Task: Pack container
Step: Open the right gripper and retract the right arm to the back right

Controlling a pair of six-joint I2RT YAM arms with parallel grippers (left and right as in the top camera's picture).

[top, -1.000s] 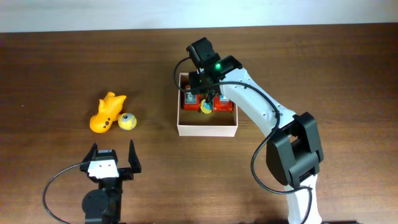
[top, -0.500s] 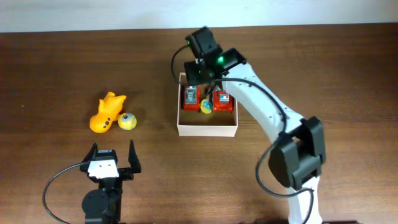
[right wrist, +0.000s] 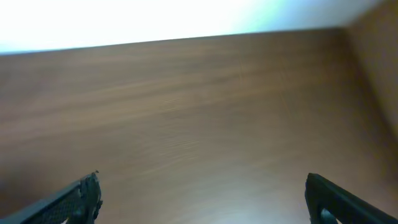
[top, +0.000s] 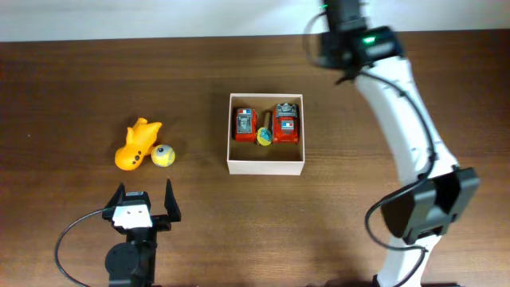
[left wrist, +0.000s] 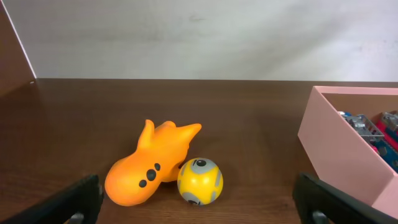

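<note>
The container (top: 265, 167), a square pink-walled box, sits mid-table with two red toy cars (top: 244, 124) (top: 286, 122) and a small yellow toy (top: 264, 138) between them. An orange toy (top: 137, 143) and a yellow-grey ball (top: 163, 155) lie to its left. My left gripper (top: 144, 191) rests open near the front edge. In the left wrist view it (left wrist: 200, 213) faces the orange toy (left wrist: 149, 171), the ball (left wrist: 199, 181) and the container's wall (left wrist: 339, 155). My right gripper (top: 344, 36) hangs high at the back right, open and empty (right wrist: 202, 202) over bare wood.
The brown wooden table (top: 368, 176) meets a white wall along its far edge (top: 159, 38). The right arm's base and cable (top: 414, 215) stand at the front right.
My right gripper opened over the container, left the small yellow toy between the cars, then rose and swung to the back right. The left arm stayed still.
</note>
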